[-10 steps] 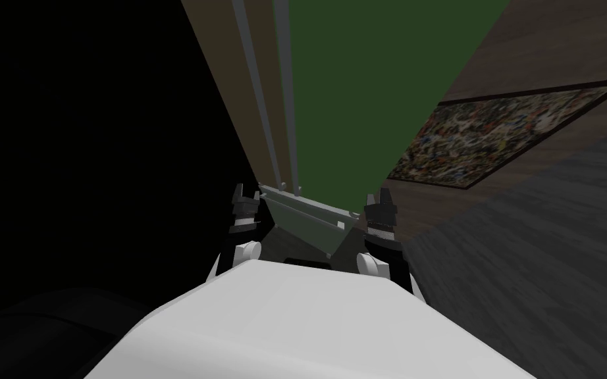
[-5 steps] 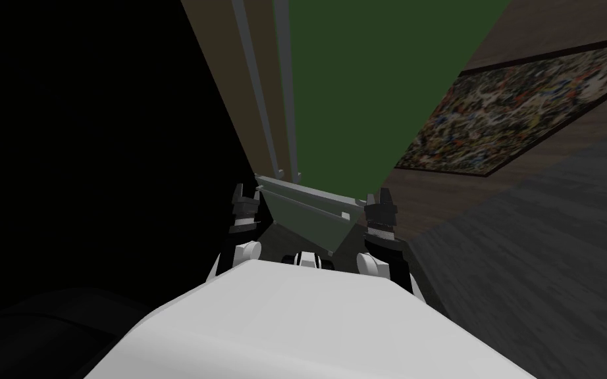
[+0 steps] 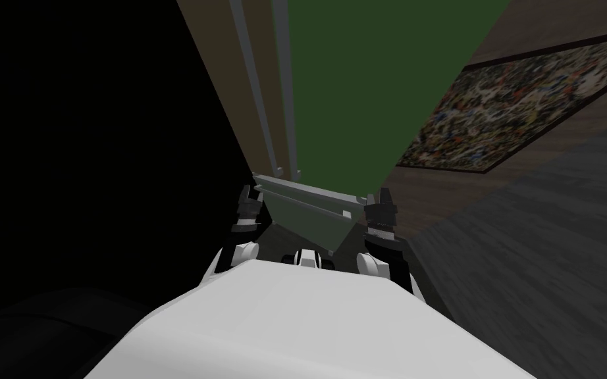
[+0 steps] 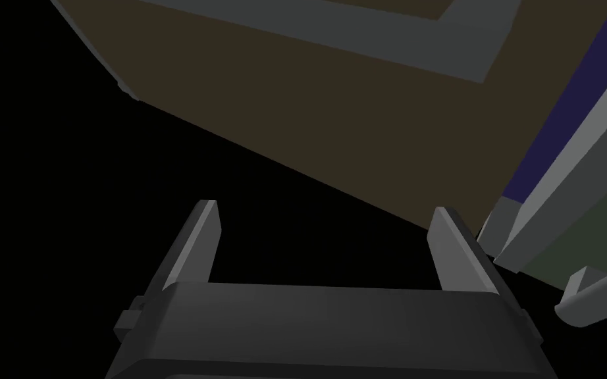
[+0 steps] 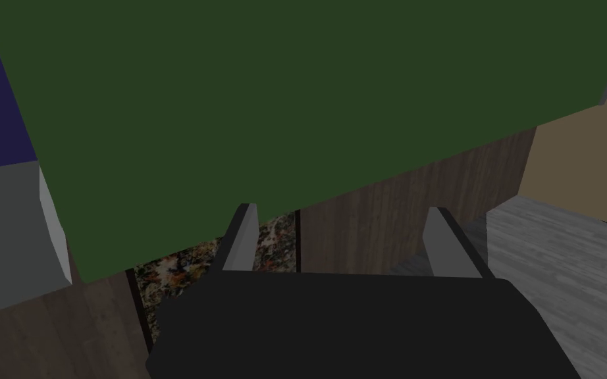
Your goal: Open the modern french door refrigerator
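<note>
While left gripper [image 3: 249,196] and right gripper [image 3: 382,196] hang spread and empty before the refrigerator [image 3: 309,218], its stiff, likely heavy green door [image 3: 361,85] wants gripping by the grey vertical handle [image 3: 287,99] at its left edge.

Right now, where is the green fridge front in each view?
Head view: the green fridge front fills the upper middle.
Left wrist view: a dull green sliver beside the open left hand.
Right wrist view: a broad face ahead of the open right hand.
Shared landmark: the patterned rug, head and right wrist.
</note>
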`<state>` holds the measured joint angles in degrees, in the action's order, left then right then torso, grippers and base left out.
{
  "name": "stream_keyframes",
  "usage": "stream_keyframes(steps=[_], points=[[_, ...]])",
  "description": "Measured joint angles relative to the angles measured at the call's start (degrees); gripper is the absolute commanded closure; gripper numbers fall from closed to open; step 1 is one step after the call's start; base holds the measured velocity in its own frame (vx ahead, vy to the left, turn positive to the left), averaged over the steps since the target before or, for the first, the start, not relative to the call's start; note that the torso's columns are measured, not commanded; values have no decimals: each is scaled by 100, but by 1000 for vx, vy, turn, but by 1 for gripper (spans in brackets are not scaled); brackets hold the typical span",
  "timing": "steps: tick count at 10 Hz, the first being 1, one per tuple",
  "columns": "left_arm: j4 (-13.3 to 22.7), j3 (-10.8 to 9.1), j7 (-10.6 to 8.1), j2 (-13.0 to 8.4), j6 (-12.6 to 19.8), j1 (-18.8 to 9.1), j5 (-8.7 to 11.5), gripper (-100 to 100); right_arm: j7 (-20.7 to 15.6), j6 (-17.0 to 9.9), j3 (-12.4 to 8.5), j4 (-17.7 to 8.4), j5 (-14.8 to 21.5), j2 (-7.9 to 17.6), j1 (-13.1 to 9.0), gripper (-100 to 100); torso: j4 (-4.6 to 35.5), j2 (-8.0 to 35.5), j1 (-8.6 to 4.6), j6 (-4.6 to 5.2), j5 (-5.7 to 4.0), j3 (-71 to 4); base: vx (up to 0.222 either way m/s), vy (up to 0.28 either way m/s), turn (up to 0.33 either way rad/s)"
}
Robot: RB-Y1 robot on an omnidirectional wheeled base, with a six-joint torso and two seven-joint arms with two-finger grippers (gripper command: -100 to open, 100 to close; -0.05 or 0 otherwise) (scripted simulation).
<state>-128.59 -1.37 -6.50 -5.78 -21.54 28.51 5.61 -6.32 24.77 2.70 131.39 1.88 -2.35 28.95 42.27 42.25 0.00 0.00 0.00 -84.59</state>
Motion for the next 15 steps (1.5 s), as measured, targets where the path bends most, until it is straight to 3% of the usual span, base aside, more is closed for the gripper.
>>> stream_keyframes(steps=[6,11,15], points=[[695,161,74,-360,-80,-221,-117,-100,0,0,0,0,0,0,0,0,1,3,1,-1,0,2,29,34,-61],[1389,332,160,-351,-163,-451,-241,-100,0,0,0,0,0,0,0,0,1,2,3,0,1,1,33,42,-77],[1839,460,215,-221,-172,-601,-333,-100,0,0,0,0,0,0,0,0,2,3,-4,1,-1,2,30,42,-67]])
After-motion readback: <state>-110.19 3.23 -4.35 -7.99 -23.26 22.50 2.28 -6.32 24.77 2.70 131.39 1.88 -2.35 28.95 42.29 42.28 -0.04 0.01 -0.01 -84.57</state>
